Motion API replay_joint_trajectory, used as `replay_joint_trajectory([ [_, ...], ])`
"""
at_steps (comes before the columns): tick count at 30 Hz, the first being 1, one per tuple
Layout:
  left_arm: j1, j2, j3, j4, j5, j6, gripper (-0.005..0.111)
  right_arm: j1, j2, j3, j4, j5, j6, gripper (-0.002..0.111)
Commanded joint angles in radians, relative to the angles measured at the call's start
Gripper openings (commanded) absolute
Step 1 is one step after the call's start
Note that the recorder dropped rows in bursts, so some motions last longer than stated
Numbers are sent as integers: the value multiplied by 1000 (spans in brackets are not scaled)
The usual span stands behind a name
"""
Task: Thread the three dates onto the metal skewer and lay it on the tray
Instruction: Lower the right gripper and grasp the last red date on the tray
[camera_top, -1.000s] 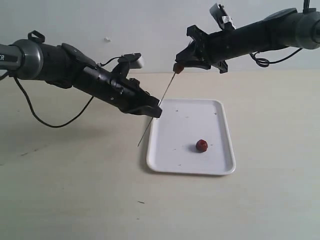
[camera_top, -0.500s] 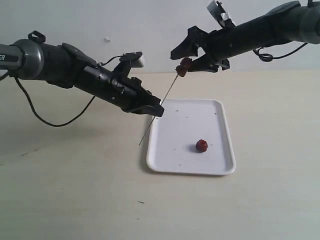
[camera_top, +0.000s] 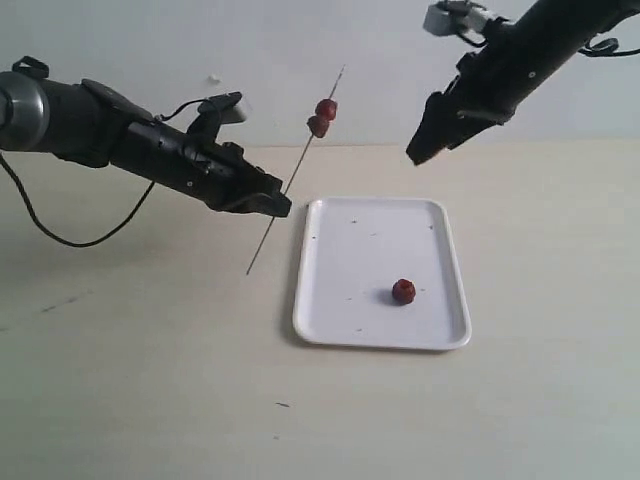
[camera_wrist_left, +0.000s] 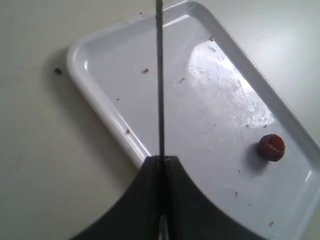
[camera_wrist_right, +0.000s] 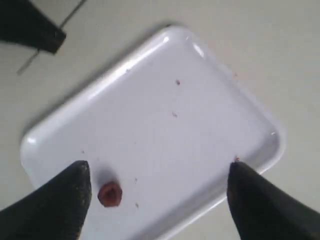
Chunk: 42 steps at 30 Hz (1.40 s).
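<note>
**Two dates on the rod, one waiting on the tray**

The left gripper (camera_top: 278, 205) is clamped tight on the metal skewer (camera_top: 300, 160). It pinches low on the shaft, so a short tail pokes out below and the long free end slants up, clear of the tabletop (camera_top: 150, 380). That tilt makes sense to me: the tip is offered toward the other arm, and threaded fruit is unlikely to slide off it.

The upper date (camera_top: 326, 108) and the lower date (camera_top: 318, 126) sit touching, high on the rod, with bare metal beyond them. The third date (camera_top: 403, 291) lies loose on the tray (camera_top: 330, 335), in its nearer half in the exterior view and apart from the rim.

The right gripper (camera_top: 420, 150) hangs high above the tray, jaws spread wide and empty, pointed down. Its wrist camera looks straight onto the tray, with the loose fruit just beside one finger (camera_wrist_right: 60, 200). I read that as a line-up for the last pick.

It will want a gentle pinch, since the fruit is small, round, wrinkled and liable to roll. The skewer is held off to the tray's left side, which keeps the way down open. By my count two of the three are threaded, and the lay-down has not yet begun.
</note>
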Motion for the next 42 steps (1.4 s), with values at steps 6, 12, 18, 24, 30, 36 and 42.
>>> replay_joint_trajectory([
  [6,10,-25,-6,16,48,3,0,231,8,137,-356,19,-40,70],
  [12,14,-25,-6,43,30,-18,0,284,31,142,-400,19,208,70],
  [18,55,-25,-6,41,21,-110,0,284,78,142,-414,19,223,70],
  [24,63,-25,-6,41,21,-113,0,284,133,142,-417,19,222,67],
  [30,66,-25,-6,41,21,-113,0,284,151,142,-400,15,222,66],
  [36,65,-25,-6,41,21,-102,0,284,193,142,-406,3,222,61],
  [42,65,-25,-6,41,21,-102,0,284,195,142,-406,3,246,40],
])
